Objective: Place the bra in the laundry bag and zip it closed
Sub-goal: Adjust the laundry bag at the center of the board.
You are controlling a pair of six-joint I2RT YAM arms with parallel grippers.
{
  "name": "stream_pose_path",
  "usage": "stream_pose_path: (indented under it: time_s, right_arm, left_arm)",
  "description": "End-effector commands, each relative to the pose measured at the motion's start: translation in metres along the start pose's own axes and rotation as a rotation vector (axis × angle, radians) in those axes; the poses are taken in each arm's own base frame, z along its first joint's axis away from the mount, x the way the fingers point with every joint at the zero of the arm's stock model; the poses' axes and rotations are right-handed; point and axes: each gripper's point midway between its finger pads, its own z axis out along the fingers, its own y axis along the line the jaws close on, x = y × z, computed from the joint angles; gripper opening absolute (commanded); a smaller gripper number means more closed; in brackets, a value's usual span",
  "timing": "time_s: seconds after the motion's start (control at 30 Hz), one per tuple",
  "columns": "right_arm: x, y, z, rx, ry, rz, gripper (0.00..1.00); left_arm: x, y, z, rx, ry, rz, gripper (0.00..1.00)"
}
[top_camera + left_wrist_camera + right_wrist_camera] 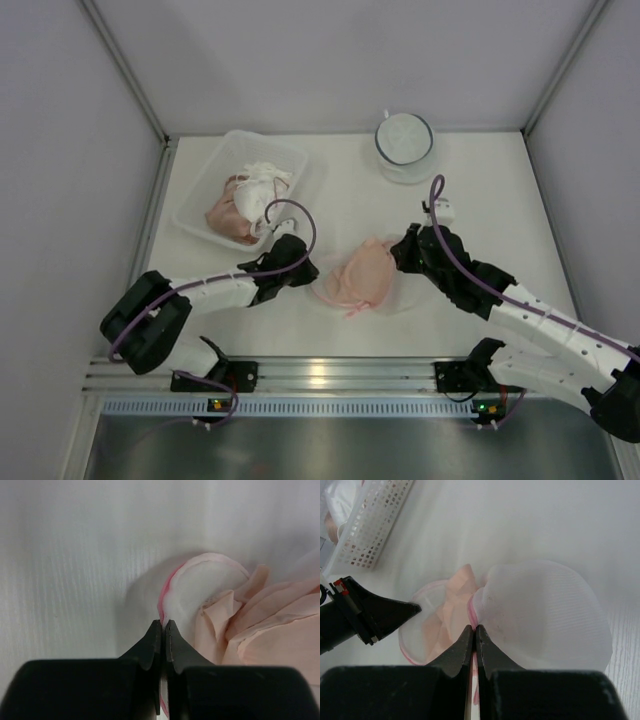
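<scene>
Peach cloth of the bra [362, 275] lies bunched inside the laundry bag [396, 296], a see-through white mesh pouch with pink trim, which sits on the table [480, 190] between the two sets of fingers. The left gripper [306, 272] has its fingers pressed together on the pink trim at the bag's left edge. A strip of that trim shows in the slit between them in the left wrist view, and the bra's folds spill just to the right of the fingertips. The right gripper [401, 250] is pinched tight on the trim at the opposite side, with the mesh ballooning to the right of its fingers and the bra just beyond them. Far past the left fingers stands a white basket [200, 205] of garments. Well beyond the right fingers rests a round white mesh container [405, 145].
</scene>
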Motion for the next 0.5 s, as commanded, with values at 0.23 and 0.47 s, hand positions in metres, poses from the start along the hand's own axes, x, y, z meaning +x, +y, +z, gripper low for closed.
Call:
stream_pose_path:
  time_s: [0.23, 0.47]
  right_arm:
    - [-0.034, 0.002, 0.006, 0.047, -0.129, 0.022, 0.0]
    - [-0.037, 0.021, 0.027, -0.017, -0.16, 0.079, 0.0]
  left_arm:
    - [-0.165, -0.076, -0.155, 0.124, -0.484, 0.203, 0.0]
    - [-0.188, -0.103, -0.212, 0.23, -0.547, 0.317, 0.0]
